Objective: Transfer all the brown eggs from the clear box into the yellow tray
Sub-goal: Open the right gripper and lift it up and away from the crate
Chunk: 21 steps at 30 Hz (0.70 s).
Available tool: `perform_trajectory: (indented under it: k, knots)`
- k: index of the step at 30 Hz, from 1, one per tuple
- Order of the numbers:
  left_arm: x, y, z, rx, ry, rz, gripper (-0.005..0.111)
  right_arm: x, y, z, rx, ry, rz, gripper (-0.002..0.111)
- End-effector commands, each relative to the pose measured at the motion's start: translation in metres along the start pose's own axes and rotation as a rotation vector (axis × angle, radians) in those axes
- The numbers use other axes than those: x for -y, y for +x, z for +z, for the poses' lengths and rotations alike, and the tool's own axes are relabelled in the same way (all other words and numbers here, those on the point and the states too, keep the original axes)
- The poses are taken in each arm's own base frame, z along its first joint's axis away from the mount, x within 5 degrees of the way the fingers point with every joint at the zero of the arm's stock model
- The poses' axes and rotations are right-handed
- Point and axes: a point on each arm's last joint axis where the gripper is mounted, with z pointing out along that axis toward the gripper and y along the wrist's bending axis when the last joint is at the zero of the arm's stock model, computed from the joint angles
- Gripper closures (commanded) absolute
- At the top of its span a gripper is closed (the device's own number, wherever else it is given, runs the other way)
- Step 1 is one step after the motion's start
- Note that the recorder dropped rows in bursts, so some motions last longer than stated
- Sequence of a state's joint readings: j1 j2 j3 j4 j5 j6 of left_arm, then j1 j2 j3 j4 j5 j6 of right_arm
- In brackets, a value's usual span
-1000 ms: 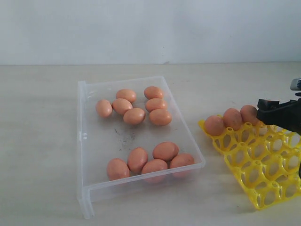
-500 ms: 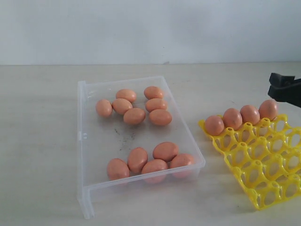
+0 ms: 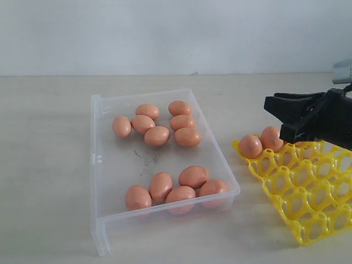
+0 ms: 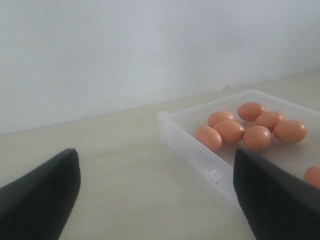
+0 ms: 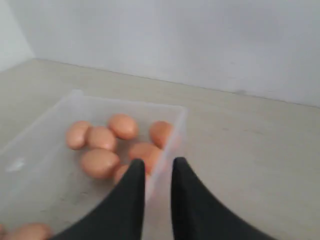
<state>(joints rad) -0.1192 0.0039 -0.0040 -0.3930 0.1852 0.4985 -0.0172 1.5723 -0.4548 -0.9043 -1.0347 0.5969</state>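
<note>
Right gripper (image 3: 276,116), narrowed to a slit and empty, hangs over the tray (image 3: 308,223), just beside two eggs (image 3: 250,146) seated there. Left gripper (image 4: 155,162) gapes wide near the box (image 4: 200,162).

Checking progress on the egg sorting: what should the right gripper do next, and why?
Probably open its jaws first: the right gripper hangs empty near the yellow lattice plastic egg tray with jaws nearly together, while twelve orange-brown oval eggs lie in the clear shallow plastic box.

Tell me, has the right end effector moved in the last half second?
Yes. The right end effector moved left, above the yellow tray, toward the clear box.
</note>
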Motion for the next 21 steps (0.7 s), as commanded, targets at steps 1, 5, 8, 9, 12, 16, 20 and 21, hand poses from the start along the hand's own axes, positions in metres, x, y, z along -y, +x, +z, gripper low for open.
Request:
perform_trajectory:
  k: [1, 5, 8, 9, 12, 16, 20, 21]
  knots:
    - [0.0, 0.0, 0.0, 0.008, 0.004, -0.014, 0.029, -0.026, -0.007, -0.002, 0.069, -0.24, 0.029, 0.108]
    - [0.0, 0.0, 0.0, 0.008, 0.004, -0.014, 0.029, -0.053, -0.02, -0.004, 0.096, -0.342, -0.1, 0.108]
    - [0.0, 0.0, 0.0, 0.008, 0.004, -0.014, 0.029, -0.07, -0.036, -0.006, 0.181, -0.358, -0.155, 0.108]
    - [0.0, 0.0, 0.0, 0.008, 0.004, -0.014, 0.029, -0.075, -0.044, -0.008, 0.223, -0.353, -0.162, 0.108]
    - [0.0, 0.0, 0.0, 0.008, 0.004, -0.014, 0.029, -0.087, -0.063, -0.014, 0.303, -0.27, -0.193, 0.108]
    - [0.0, 0.0, 0.0, 0.008, 0.004, -0.014, 0.029, -0.091, -0.077, -0.023, 0.297, -0.07, -0.192, 0.108]
    - [0.0, 0.0, 0.0, 0.008, 0.004, -0.014, 0.029, -0.096, -0.085, -0.038, 0.254, 0.082, -0.189, 0.108]
    - [0.0, 0.0, 0.0, 0.008, 0.004, -0.014, 0.029, -0.098, -0.085, -0.041, 0.24, 0.095, -0.182, 0.108]
